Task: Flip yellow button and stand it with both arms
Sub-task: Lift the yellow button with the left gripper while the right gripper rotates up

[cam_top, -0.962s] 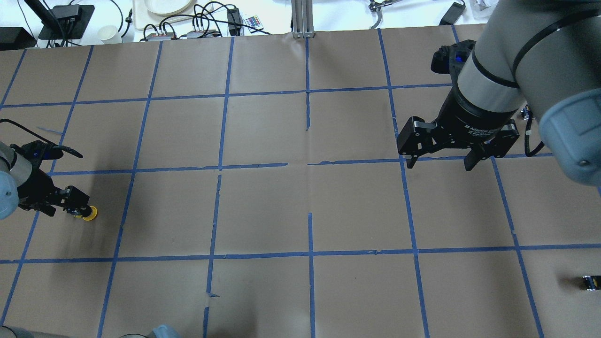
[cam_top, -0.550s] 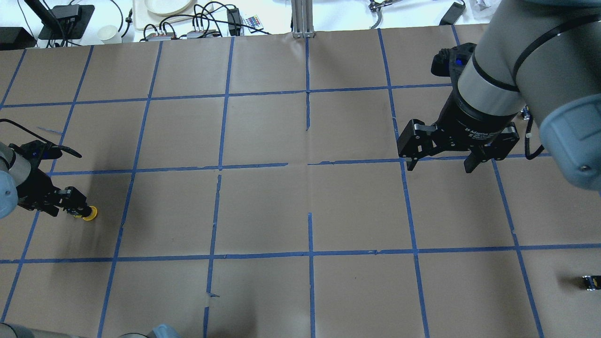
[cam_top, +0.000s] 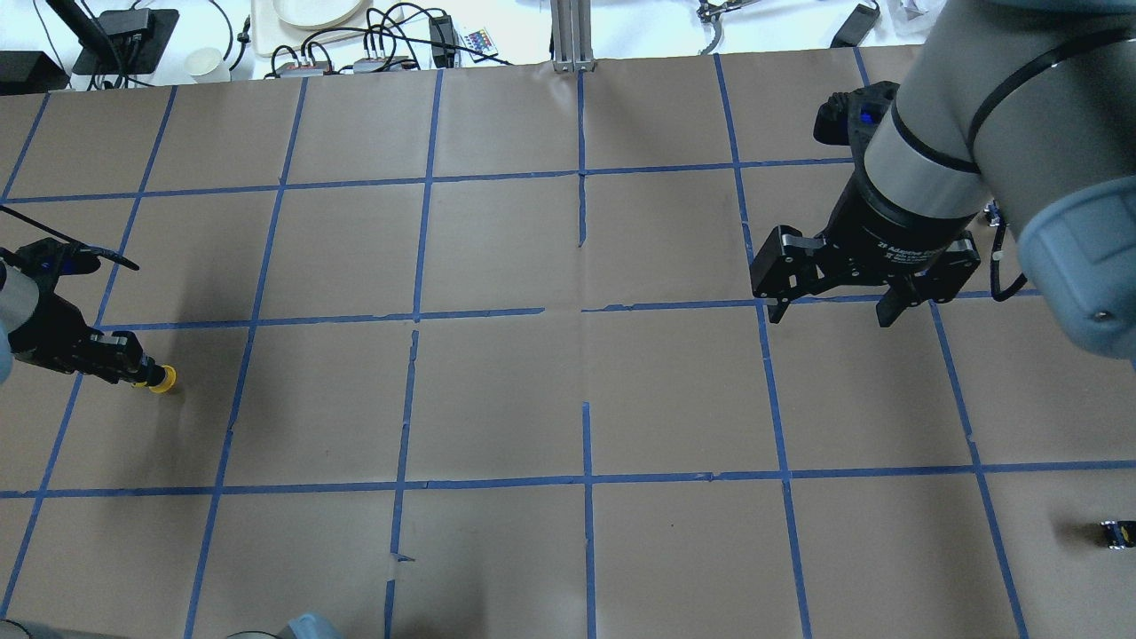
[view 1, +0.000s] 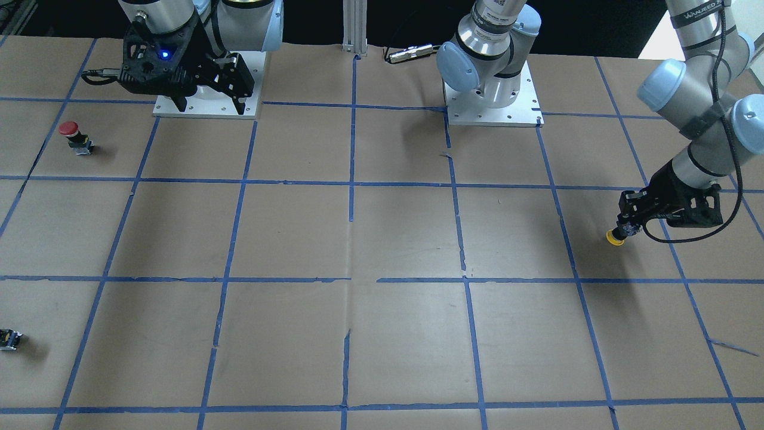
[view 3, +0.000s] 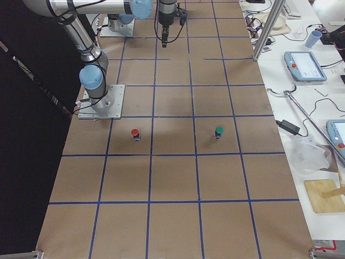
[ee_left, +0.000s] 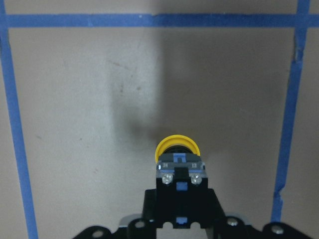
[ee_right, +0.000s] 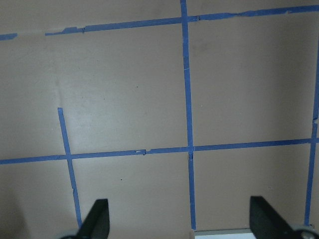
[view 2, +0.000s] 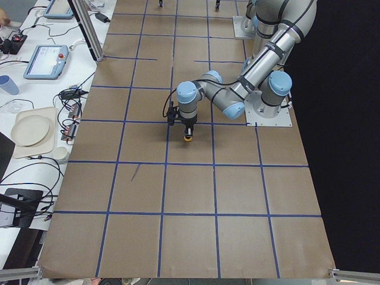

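The yellow button (cam_top: 162,380) is held by its black and grey body in my left gripper (cam_top: 142,373) at the table's far left. Its yellow cap points away from the fingers. It also shows in the front view (view 1: 615,237), the left wrist view (ee_left: 178,148) and the exterior left view (view 2: 187,139). The left gripper (view 1: 625,229) is shut on it, low over the brown paper. My right gripper (cam_top: 830,306) hangs open and empty high over the right half, and shows in the front view (view 1: 212,107). Its fingertips (ee_right: 97,215) frame bare paper.
A red-capped button (view 1: 71,134) stands near the right arm's white base (view 1: 179,110). A green-capped button (view 3: 218,131) stands further out. The red-capped button's dark body shows at the right edge of the overhead view. Cables, a plate and devices (cam_top: 311,35) lie beyond the far edge.
My left gripper has drawn back with the yellow button, which has moved a little left and up in the overhead view. The right arm has barely moved.
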Robot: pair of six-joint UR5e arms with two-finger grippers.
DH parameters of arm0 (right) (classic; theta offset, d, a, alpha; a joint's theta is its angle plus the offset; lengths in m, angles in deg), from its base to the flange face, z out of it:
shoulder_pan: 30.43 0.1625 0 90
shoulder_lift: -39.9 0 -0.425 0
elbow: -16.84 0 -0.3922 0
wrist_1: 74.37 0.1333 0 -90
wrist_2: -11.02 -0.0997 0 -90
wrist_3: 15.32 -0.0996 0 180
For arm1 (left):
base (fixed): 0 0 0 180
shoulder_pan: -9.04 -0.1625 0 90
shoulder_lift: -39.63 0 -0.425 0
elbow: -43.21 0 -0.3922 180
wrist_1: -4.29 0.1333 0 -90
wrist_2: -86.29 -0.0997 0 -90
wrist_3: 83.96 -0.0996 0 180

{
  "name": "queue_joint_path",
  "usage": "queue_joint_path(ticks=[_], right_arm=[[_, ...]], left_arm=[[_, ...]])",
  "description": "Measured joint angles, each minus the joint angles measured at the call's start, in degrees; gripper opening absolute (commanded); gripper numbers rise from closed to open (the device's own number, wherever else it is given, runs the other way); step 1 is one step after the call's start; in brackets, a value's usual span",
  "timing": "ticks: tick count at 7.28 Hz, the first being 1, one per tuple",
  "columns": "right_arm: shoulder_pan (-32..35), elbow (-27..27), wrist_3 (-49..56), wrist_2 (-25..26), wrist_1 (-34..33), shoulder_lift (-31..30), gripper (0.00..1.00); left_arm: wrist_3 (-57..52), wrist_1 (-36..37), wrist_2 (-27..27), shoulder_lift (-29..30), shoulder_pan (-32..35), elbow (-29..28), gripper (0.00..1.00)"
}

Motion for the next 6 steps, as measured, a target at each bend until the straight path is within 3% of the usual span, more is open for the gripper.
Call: queue_joint_path(ticks=[3, 6], right_arm=[[-0.2, 0.0, -0.2, 0.0, -0.2, 0.3, 1.0], [-0.4, -0.3, -4.2, 0.1, 0.2, 0.2, 1.0]], left_arm=[[0.2, -22.4, 9.3, -6.0, 2.4, -7.7, 0.18], [0.7, -42.6, 25.8, -9.0, 12.2, -15.4, 0.15]])
